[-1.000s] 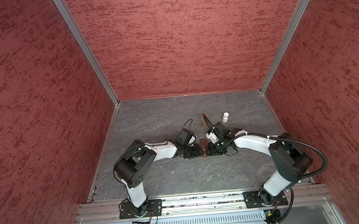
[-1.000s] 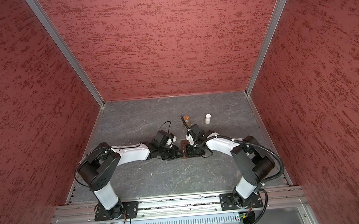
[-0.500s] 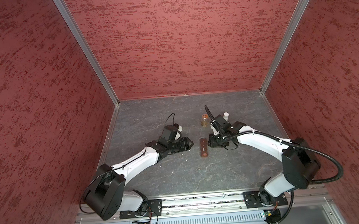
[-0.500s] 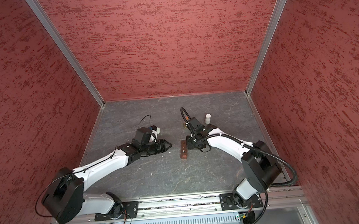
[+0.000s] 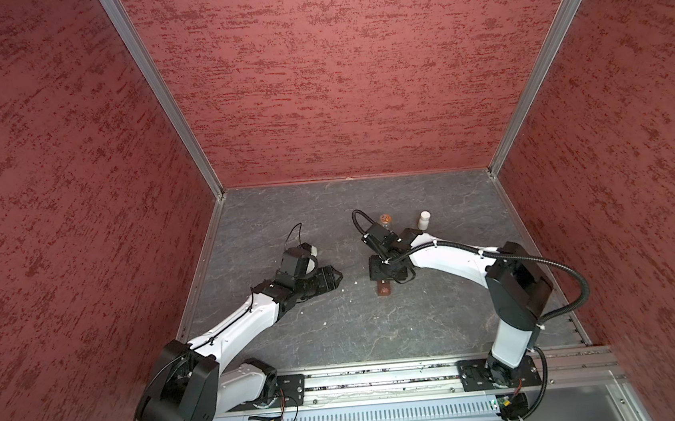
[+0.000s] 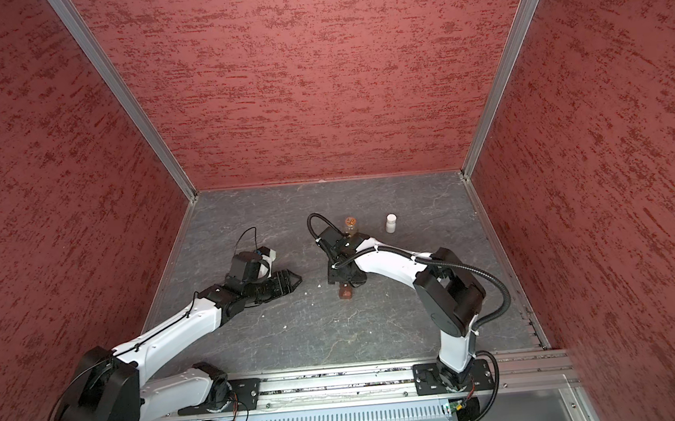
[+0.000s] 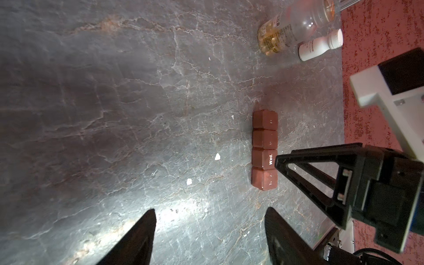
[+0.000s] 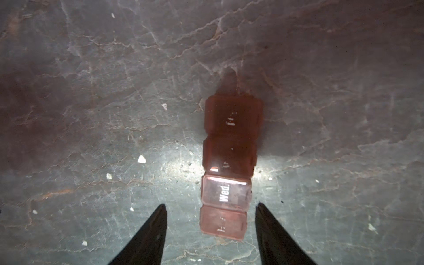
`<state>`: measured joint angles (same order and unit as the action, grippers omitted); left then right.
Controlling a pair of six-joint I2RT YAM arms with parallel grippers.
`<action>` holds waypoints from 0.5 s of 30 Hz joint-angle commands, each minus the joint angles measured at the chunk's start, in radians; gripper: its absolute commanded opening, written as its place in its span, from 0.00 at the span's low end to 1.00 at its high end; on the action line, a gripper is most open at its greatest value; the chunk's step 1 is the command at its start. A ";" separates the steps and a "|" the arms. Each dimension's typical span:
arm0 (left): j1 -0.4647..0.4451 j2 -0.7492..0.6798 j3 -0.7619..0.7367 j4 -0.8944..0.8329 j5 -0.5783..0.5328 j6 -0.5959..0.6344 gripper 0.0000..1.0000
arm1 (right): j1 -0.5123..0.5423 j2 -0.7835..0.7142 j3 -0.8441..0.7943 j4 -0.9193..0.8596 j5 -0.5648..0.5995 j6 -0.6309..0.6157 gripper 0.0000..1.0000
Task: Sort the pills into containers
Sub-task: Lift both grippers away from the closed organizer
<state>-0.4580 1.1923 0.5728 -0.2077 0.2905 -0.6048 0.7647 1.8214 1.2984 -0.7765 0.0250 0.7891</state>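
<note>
R gripper (image 8: pixel 210 205): jaws spread, empty, straddling one end of the pill box (image 8: pixel 226 169), no contact seen. L gripper (image 7: pixel 210 208): spread, empty, over bare table (image 7: pixel 114 91), apart from box. Box lies flat mid-table, lids apparently shut. Risks: off-centre closing skids or twists the light box; R wrist may tip the amber bottle (image 6: pixel 351 225) just behind it.

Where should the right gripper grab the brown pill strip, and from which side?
Across its narrow width, pinching the two long sides near the Wed. compartment, coming down from above. The pill strip lies flat on the table, long and slim, so probably only its width fits. The right gripper, open, lines up along it.
</note>
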 commanded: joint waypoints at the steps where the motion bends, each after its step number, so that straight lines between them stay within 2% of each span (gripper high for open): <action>1: 0.016 -0.024 -0.023 0.031 0.016 0.014 0.76 | 0.009 0.030 0.032 -0.048 0.059 0.054 0.65; 9: 0.036 -0.032 -0.046 0.050 0.033 0.016 0.76 | 0.007 0.086 0.043 -0.046 0.062 0.060 0.64; 15: 0.041 -0.030 -0.049 0.056 0.039 0.017 0.76 | -0.005 0.108 0.056 -0.038 0.043 0.040 0.52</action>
<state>-0.4248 1.1728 0.5358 -0.1738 0.3168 -0.6048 0.7666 1.9190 1.3209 -0.8051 0.0532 0.8219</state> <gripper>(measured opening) 0.757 0.527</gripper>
